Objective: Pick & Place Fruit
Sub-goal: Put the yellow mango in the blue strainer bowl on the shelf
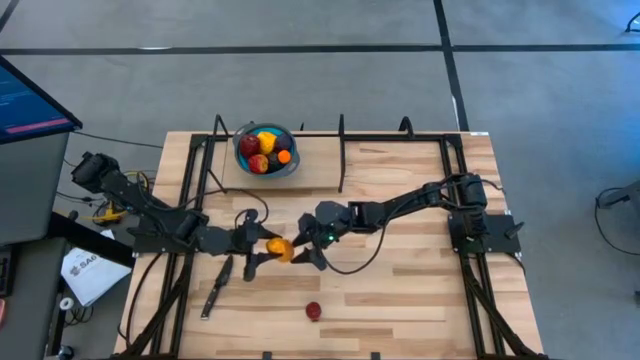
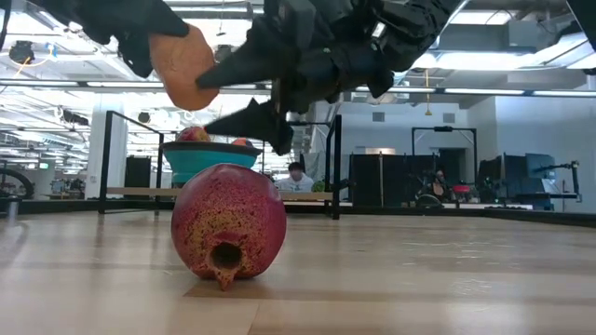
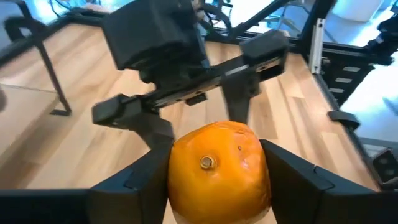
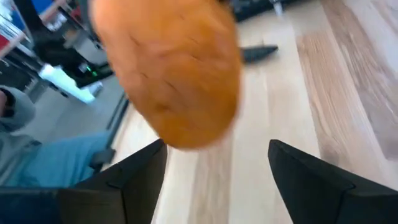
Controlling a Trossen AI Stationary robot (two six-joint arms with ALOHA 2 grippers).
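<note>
- Your left hand (image 1: 262, 247) sits mid-tabletop, clamped on an orange (image 1: 277, 248); in its wrist view both fingers (image 3: 146, 180) press the fruit's sides.
- The orange is held clear of the wood (the low view shows it up in the air, above the near fruit).
- Your right hand (image 1: 309, 247) faces it from the other side, just beside the orange. Its fingers (image 4: 137, 174) stand spread with the fruit in front of them, not between them, so count it as released.
- A red pomegranate (image 1: 314, 311) lies alone on the tabletop (image 1: 400, 290) near the front edge, well apart from both hands.
- The bowl (image 1: 265, 150) stands at the back, left of centre, with several fruits inside: red, yellow and orange.
- A knife (image 1: 216, 288) lies on the wood by your left arm, pointing toward the back edge.
</note>
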